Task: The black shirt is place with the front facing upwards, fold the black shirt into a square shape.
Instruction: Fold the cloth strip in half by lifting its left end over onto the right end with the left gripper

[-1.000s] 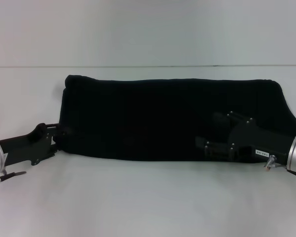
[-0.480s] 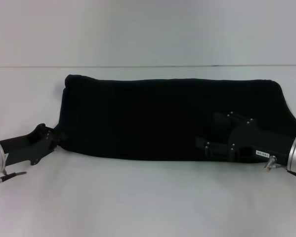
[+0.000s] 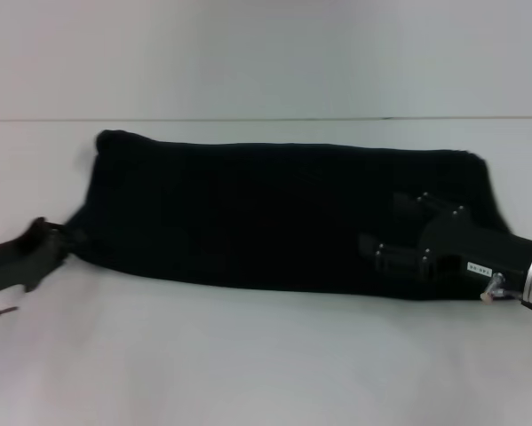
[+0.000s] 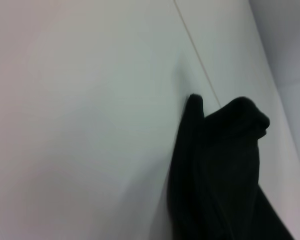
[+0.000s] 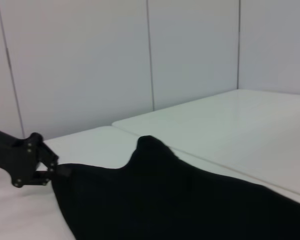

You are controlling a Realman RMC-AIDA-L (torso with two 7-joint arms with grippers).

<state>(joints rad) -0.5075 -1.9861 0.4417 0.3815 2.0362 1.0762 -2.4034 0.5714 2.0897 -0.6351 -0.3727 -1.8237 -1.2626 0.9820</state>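
Observation:
The black shirt (image 3: 266,213) lies across the white table (image 3: 266,355) as a long folded band, with no lettering or label showing. My left gripper (image 3: 59,241) is at the band's near left corner, shut on the cloth. The right wrist view shows it pinching that corner (image 5: 53,170) of the shirt (image 5: 180,205). The left wrist view shows only a bunched end of the shirt (image 4: 220,170) on the table. My right gripper (image 3: 379,226) lies low over the right part of the band, near its front edge. It is open and holds nothing.
A seam in the table (image 3: 266,119) runs along just behind the shirt. White wall panels (image 5: 190,55) stand beyond the far edge. Bare table surface lies in front of the shirt.
My left gripper has pulled back to the left with the corner in it. The whole shirt has slid left and stretched. The right gripper has shifted slightly right.

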